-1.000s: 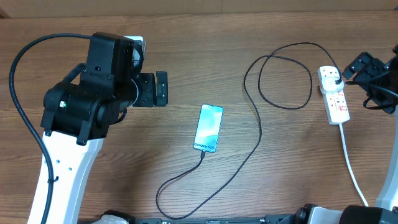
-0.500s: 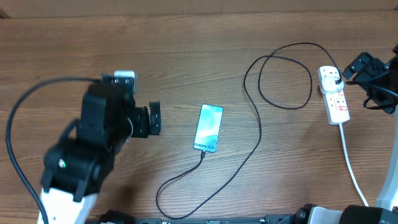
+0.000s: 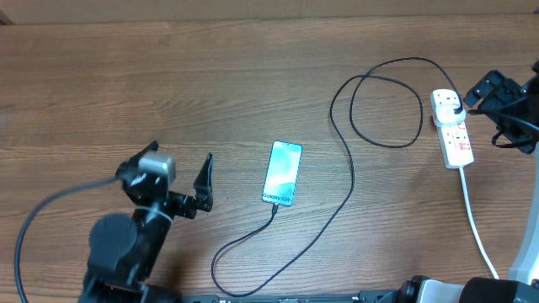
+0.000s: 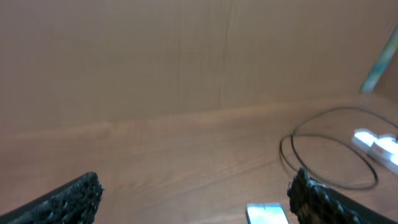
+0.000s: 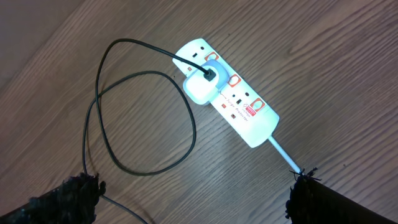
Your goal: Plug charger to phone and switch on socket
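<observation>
On the wooden table (image 3: 168, 67), near its middle, the phone (image 3: 282, 172) lies flat with its light-blue screen glowing and the "Galaxy" text toward its near short edge. The charger (image 3: 352, 181), a thin black cable, meets that near edge, curves in a loop toward the front of the table, then runs up to the right and makes a wider loop just left of the socket (image 3: 452, 128). The overhead view is too small to show whether the tip sits fully in the port. The white strip lies well to the right of the phone, and its white cord (image 3: 476, 227) trails toward the front edge. In the right wrist view the cable ends at a white adapter (image 5: 202, 86) seated in one outlet; the position of the red switches cannot be read. The left gripper (image 4: 196, 190) hangs left of the phone, jaws spread wide and holding nothing. The right gripper (image 5: 193, 186) hovers above the strip, jaws likewise wide apart and empty.
</observation>
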`<state>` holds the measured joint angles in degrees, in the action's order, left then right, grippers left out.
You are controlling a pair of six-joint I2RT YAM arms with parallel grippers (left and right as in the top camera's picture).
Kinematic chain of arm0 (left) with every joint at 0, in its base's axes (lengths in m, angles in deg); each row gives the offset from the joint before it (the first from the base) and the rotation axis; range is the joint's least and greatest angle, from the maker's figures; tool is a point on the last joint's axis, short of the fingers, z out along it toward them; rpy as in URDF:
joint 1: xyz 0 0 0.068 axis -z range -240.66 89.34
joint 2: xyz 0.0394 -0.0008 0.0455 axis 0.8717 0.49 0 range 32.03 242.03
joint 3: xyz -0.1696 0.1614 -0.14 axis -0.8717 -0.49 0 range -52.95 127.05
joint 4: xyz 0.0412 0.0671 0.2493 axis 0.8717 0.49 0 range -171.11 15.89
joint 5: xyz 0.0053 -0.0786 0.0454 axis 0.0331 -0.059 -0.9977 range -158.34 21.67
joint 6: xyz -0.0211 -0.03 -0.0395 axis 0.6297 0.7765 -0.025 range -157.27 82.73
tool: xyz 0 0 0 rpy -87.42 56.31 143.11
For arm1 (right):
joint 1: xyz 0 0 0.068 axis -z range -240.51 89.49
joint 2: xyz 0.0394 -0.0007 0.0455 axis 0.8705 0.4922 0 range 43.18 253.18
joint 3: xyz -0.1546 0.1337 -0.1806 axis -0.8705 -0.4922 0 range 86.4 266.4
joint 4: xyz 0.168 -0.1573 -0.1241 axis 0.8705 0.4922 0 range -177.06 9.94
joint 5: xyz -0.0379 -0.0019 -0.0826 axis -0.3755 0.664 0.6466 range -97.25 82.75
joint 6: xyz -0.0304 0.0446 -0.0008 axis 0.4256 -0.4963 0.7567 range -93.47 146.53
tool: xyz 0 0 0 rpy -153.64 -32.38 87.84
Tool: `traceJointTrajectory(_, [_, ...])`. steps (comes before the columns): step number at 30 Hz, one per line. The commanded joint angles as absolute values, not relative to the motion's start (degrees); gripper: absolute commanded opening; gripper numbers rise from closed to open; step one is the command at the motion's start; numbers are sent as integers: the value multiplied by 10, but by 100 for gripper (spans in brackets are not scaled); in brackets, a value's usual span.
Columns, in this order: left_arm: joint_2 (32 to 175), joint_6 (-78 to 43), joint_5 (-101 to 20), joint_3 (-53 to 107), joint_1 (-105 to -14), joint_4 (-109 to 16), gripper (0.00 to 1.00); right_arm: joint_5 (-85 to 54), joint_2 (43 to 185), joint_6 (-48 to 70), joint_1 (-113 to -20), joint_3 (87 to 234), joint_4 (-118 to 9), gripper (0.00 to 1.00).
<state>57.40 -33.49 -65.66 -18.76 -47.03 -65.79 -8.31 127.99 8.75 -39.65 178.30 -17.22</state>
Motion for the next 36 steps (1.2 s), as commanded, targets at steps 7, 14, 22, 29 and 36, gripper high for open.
traceJointTrajectory(7, [413, -364, -557, -404, -536, -936, 99, -77, 1280, 87, -399, 1784, -175, 100])
traceJointTrajectory(14, [327, -341, -552, -508, -563, -1013, 100, -77, 1280, 87, -399, 1784, -175, 100])
traceJointTrajectory(22, [322, -319, -605, -527, -593, -937, 99, -77, 1280, 87, -399, 1784, -175, 100])
traceJointTrajectory(29, [322, -276, -684, -527, -596, -800, 100, -77, 1280, 87, -399, 1784, -175, 100])
traceJointTrajectory(36, [322, -274, -706, -527, -605, -766, 100, -77, 1280, 87, -399, 1784, -175, 100])
